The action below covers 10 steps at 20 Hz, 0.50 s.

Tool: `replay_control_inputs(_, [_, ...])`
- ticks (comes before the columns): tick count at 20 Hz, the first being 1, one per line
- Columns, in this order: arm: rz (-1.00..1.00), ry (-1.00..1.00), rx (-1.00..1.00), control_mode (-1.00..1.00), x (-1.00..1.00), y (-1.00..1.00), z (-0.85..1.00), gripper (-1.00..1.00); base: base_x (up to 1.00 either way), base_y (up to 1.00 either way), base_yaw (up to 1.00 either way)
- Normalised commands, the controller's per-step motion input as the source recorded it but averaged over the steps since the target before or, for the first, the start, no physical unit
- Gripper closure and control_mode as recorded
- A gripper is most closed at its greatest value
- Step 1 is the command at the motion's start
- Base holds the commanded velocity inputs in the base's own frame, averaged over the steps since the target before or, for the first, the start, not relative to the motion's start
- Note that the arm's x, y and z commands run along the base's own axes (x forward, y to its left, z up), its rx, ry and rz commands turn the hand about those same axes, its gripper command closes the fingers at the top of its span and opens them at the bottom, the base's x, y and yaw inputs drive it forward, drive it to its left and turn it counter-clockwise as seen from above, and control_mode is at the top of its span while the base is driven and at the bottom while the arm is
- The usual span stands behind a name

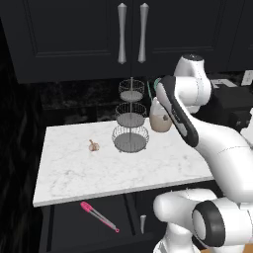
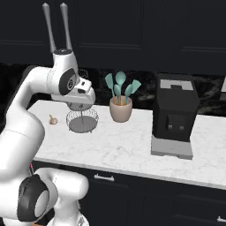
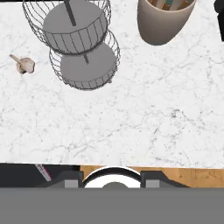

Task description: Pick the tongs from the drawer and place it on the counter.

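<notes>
Left base view: the tongs [image 1: 99,216] are seen lying in the open drawer [image 1: 74,232], below the front edge of the white marble surface [image 1: 79,173]. A tiered wire basket [image 1: 131,118], a garlic bulb [image 1: 94,146] and a utensil crock [image 2: 121,109] are carried by it. Whether the jaws are released or clenched cannot be told.

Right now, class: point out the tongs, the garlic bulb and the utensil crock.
tongs [image 1: 99,216], left base view, on the middle of the arms.
garlic bulb [image 1: 94,146], left base view, on the bulb's body.
utensil crock [image 2: 121,109], right base view, on the front wall.
</notes>
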Motion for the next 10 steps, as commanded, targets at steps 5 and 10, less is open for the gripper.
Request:
replay_control_inputs(5, [0.03, -0.07, 0.02, -1.0, -0.75, 0.08, -0.03, -1.0, 0.0, 0.0, 0.0])
replay_control_inputs(10, [0.06, -0.04, 0.0, -1.0, -1.0, 0.52, -0.21, -1.0, 0.0, 0.0, 0.0])
